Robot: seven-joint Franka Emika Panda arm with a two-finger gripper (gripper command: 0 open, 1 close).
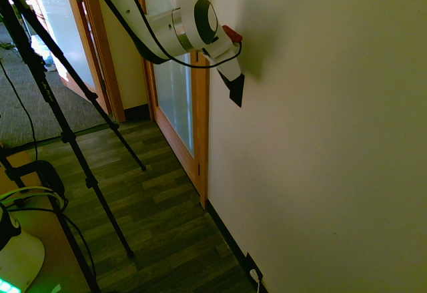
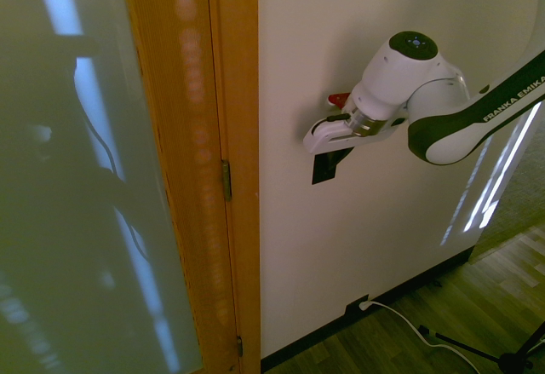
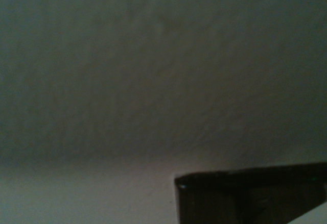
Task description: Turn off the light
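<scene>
One small black switch sits upright on the cream wall, long axis vertical, just beside the wooden door frame. From the clenched, empty end effector it lies at about six o'clock, directly beneath the tip, seemingly touching. A short downward press looks enough.
</scene>
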